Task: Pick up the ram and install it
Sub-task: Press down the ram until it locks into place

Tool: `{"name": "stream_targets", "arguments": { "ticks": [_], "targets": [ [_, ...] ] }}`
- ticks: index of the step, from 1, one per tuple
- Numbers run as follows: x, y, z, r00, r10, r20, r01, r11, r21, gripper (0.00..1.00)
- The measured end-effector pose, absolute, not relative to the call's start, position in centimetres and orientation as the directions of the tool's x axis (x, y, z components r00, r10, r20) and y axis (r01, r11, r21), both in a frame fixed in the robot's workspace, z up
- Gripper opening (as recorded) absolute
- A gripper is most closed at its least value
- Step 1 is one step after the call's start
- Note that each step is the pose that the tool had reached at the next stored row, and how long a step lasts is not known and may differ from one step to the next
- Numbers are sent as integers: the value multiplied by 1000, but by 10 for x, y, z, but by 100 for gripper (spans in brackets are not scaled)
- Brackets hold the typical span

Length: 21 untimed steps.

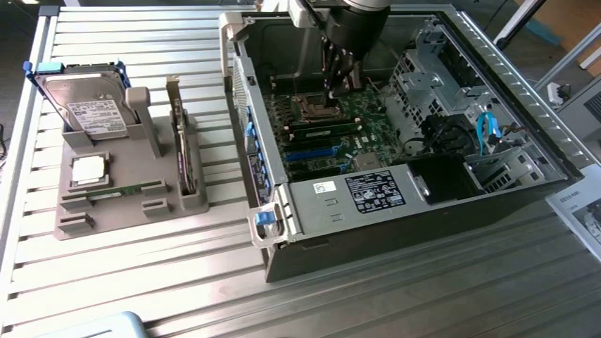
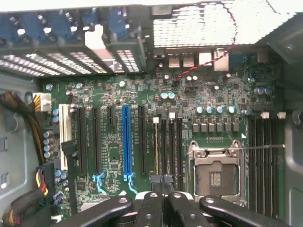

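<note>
**Robot arm reaches into an open computer case, working at the memory slots**

The gripper hangs low over the green motherboard of the desktop case, which lies on its side on a slatted metal table so the board faces up and can be reached from above. Its fingers are clenched tight, directly over a group of long dark slots beside the bare processor socket. In the wrist view a thin edge, likely the ram, stands in one of those slots; the clenched jaws do not grip it, though whether they press on it cannot be told. On the exterior view's left, a grey holder keeps a silver hard drive and an upright card propped for easy pickup.
</note>
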<state>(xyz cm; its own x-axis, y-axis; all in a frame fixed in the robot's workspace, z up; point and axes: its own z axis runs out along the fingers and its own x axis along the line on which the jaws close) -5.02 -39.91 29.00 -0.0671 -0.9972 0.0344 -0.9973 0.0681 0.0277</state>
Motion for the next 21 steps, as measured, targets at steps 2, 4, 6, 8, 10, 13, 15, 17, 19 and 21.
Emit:
{"name": "stream_targets", "arguments": {
  "ticks": [2, 4, 6, 8, 10, 13, 15, 17, 19, 21],
  "targets": [
    [-50, -399, 290, -172, -985, 34, -985, 173, 28, 12],
    [-50, -399, 290, -245, -969, 34, -969, 246, 28, 12],
    [-50, -399, 290, -296, -954, 34, -954, 297, 28, 12],
    [-50, -399, 290, -351, -936, 34, -936, 352, 28, 12],
    [-50, -399, 290, -394, -919, 34, -918, 395, 28, 12],
    [-50, -399, 289, -461, -887, 34, -887, 462, 28, 12],
    [-50, -399, 289, -495, -868, 34, -868, 495, 28, 12],
    [-50, -399, 289, -547, -836, 34, -836, 548, 28, 12],
    [-50, -399, 289, -600, -799, 34, -799, 601, 28, 12],
    [-50, -399, 289, -667, -744, 34, -743, 668, 28, 12]
  ]
}}
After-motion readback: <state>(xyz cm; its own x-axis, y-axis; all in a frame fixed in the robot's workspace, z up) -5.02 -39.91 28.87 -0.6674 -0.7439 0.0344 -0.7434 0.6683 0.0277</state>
